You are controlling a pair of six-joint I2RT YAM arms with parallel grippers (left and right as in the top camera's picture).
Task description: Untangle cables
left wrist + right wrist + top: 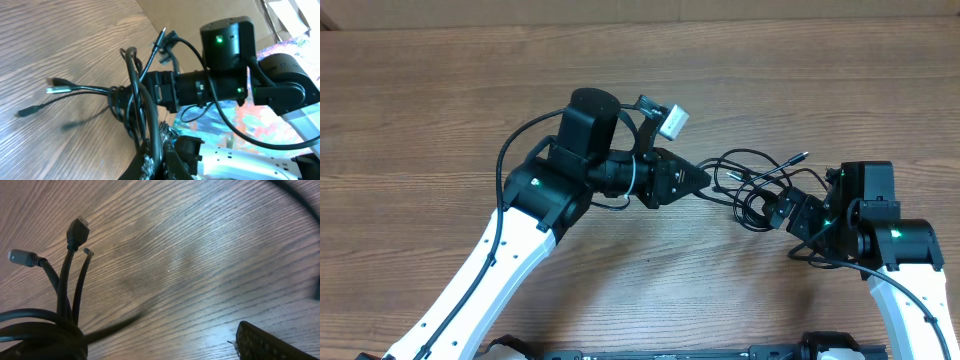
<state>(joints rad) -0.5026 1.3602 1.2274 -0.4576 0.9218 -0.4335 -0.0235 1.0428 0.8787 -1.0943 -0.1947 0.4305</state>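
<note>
Overhead: my left gripper [705,180] was pinched shut on the cables [760,178], bunched in the air above the wooden table [440,80]; my right gripper [770,212] stood wide apart just beside them, holding nothing. Left wrist: loops crowded my fingers [150,162]; pulling now might, I judged, tighten the knot. Brown cardboard [200,12] lay past the table edge. Right wrist: plug ends [77,230] splayed over bare wood grain.
</note>
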